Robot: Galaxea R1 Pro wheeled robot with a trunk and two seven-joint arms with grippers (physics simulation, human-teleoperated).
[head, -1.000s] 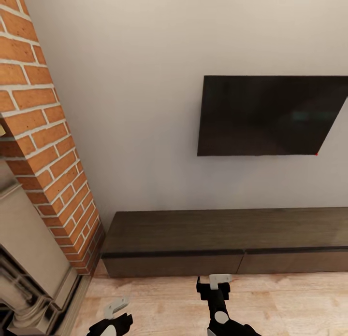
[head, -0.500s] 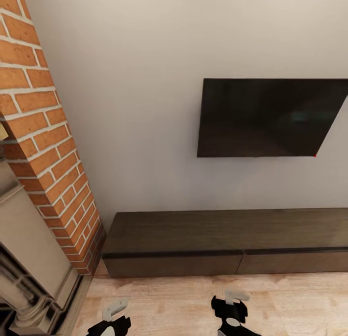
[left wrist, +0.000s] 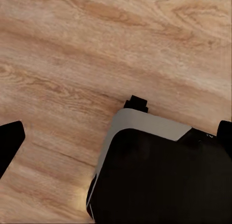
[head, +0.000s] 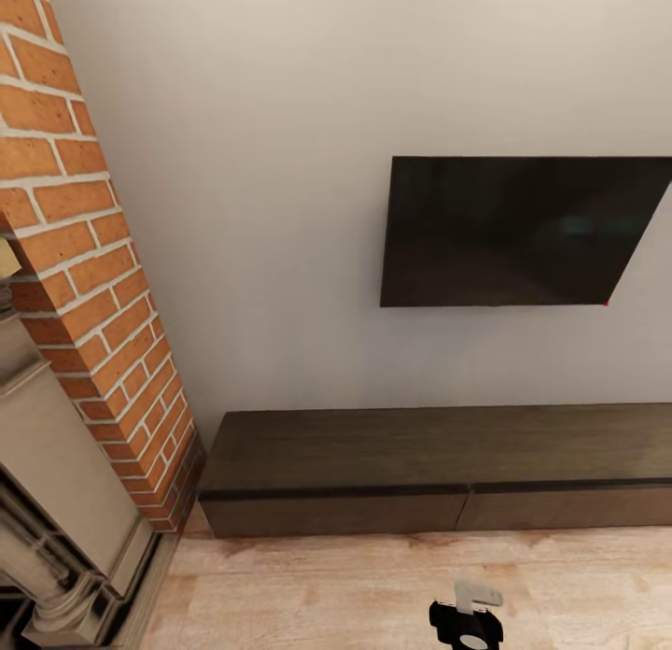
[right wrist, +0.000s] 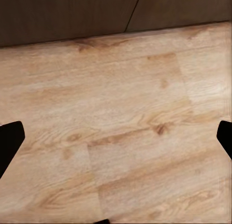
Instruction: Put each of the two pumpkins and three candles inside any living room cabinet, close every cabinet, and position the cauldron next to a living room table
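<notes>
since the cabinet (head: 439, 468) is stiff, handleless, press a drawer's top edge; right hand (right wrist: 116, 137) open wide, empty.

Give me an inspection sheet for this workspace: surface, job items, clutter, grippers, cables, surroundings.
Surface: light wooden floor, bare where the wrist views look down.
Job's things: cabinet against the wall, drawer fronts flush and shut; pumpkins, candles, cauldron: nothing seen.
Clutter: nothing seen.
Grippers: right gripper open over the floor before the cabinet; left gripper open above the robot's base.
Cables: nothing seen.
Surroundings: black TV on the wall, brick fireplace column at left.
</notes>
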